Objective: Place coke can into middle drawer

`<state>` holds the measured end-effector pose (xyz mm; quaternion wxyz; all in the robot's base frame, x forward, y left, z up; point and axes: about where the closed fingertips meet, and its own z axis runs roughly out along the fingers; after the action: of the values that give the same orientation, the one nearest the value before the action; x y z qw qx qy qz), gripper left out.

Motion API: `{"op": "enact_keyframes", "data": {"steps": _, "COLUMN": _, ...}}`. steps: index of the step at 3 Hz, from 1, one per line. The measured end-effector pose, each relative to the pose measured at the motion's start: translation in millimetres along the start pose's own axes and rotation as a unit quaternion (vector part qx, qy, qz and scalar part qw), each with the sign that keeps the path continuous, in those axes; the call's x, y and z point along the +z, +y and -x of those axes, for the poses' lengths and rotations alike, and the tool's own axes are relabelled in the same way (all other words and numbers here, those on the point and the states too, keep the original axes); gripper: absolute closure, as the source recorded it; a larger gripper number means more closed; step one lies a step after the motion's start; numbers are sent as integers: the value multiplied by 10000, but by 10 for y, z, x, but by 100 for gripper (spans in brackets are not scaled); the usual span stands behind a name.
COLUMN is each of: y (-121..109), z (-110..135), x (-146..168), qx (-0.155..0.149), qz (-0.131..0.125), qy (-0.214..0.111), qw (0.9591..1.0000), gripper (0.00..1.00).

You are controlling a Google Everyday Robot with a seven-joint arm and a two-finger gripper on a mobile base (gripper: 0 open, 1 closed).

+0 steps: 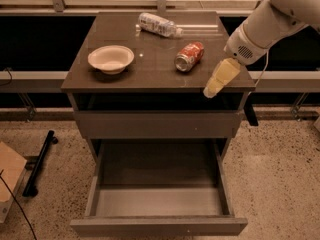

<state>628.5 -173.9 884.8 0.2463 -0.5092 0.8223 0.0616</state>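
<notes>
Dim room under warm light.
A grey-brown cabinet [150, 124] stands centre on speckled floor [280, 184]; a pale rail [35, 79] crosses behind it, cardboard [7, 171] lies lower left, the gripper [220, 79] hangs right of centre.

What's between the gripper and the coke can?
Nothing. In the camera view, only bare cabinet top separates the gripper, at its front edge, from the coke can lying on its side.

We've got one camera, up high facing the cabinet [155, 124], looking down from fairly close. The middle drawer [157, 204] sits at 6 o'clock, the gripper [210, 90] at 2 o'clock by the cabinet's front corner.
</notes>
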Motion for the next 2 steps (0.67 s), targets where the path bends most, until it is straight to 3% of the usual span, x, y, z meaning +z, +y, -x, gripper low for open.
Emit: {"op": "enact_keyframes", "data": {"steps": 2, "y": -7, "z": 28, "x": 38, "qx": 59, "qz": 48, "qy": -140, "qw": 9999, "gripper": 0}}
